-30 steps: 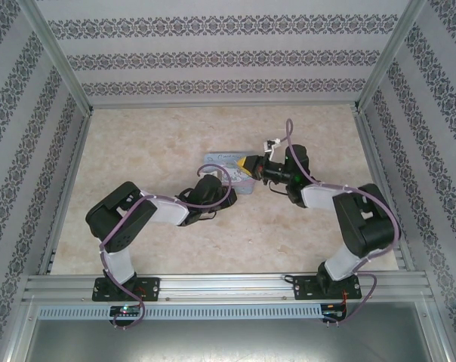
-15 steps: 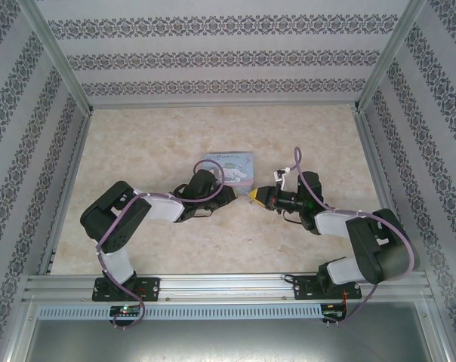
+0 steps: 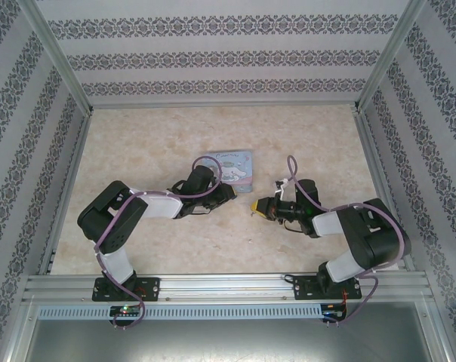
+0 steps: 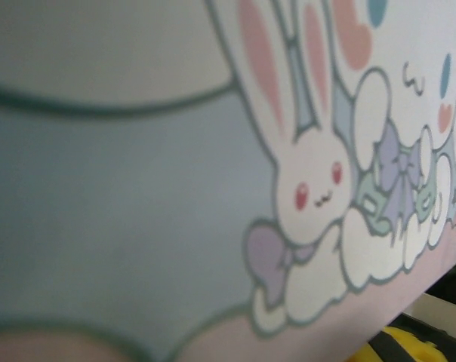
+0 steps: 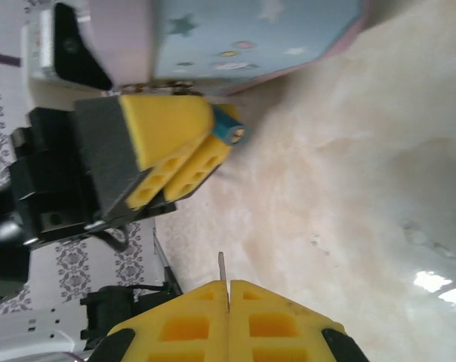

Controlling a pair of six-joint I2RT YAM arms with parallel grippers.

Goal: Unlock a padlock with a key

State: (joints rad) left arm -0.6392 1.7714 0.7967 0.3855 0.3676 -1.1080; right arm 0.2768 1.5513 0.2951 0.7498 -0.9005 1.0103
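From the camera above, the left gripper (image 3: 226,193) lay low over the beige marbled table (image 3: 152,143), its tip at the near edge of the pale blue cartoon-printed tin box (image 3: 237,164). Its arm folded back from the base to a raised elbow on the left. The forearm then ran rightward, nearly level, to the box. The right gripper (image 3: 256,205) pointed left with its yellow tip just off the box's near right corner. It stood a short gap from the left gripper, and the right arm's elbow was bent out to the right. The jaws of both were too small here to judge.

The left wrist camera sat very close to the tin box's lid (image 4: 137,211), with its white rabbit and lilac bows. A scrap of yellow finger (image 4: 398,348) showed at the lower right corner (whose it was could not be told).

In the right wrist view, the right gripper (image 5: 228,285) had its yellow fingers pressed together. They pinched the thin grey metal key (image 5: 221,268), whose blade stuck out from the seam. Opposite, the left gripper (image 5: 213,142) was clamped on the small bluish padlock (image 5: 229,130), which jutted from the fingertips. The padlock was just beside the tin box's side wall and apart from the key.
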